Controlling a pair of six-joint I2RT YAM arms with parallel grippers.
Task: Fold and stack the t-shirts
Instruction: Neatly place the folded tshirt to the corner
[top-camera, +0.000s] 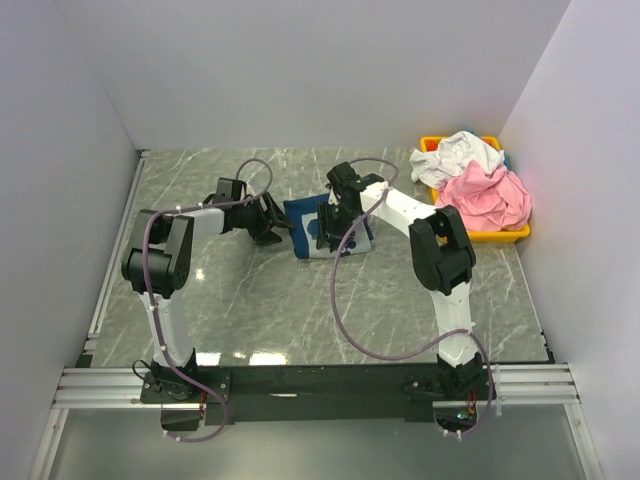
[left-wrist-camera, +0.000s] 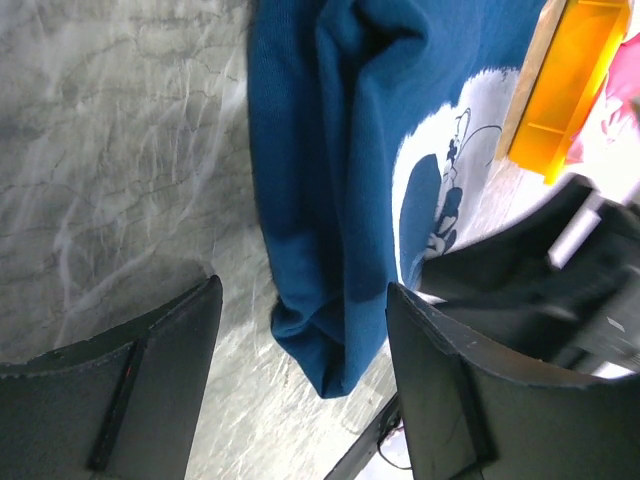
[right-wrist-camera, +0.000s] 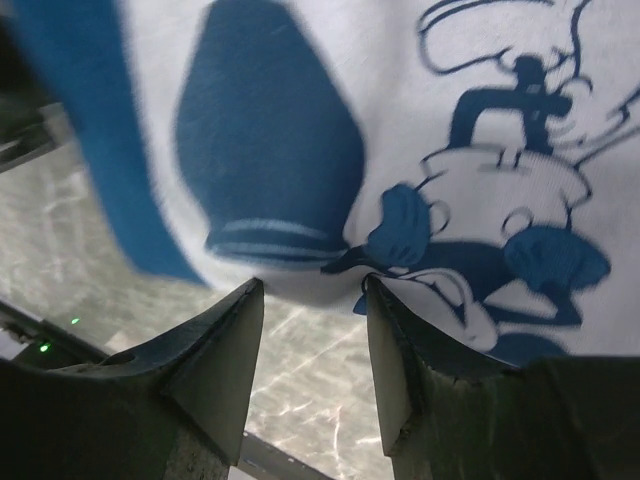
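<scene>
At table (top-camera: 250, 300) centre: navy shirt (top-camera: 303, 215) folded small | in bin (top-camera: 515, 236): pink shirt (top-camera: 490, 195), white shirt (top-camera: 460, 152) heaped | left gripper (top-camera: 281, 228) spread beside hem | right gripper (right-wrist-camera: 312, 285) spread at print (right-wrist-camera: 480, 150) edge, possibly touching | pinch all layers, fold square.

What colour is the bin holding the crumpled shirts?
Yellow; the bin shows best in the top external view.

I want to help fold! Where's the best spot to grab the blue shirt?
Probably its left edge, coming from the left. The blue shirt lies flat on the table, but there the cloth rolls into a thick rounded fold with a corner poking out, easy to pinch. The left gripper has its fingers open, facing it.
</scene>
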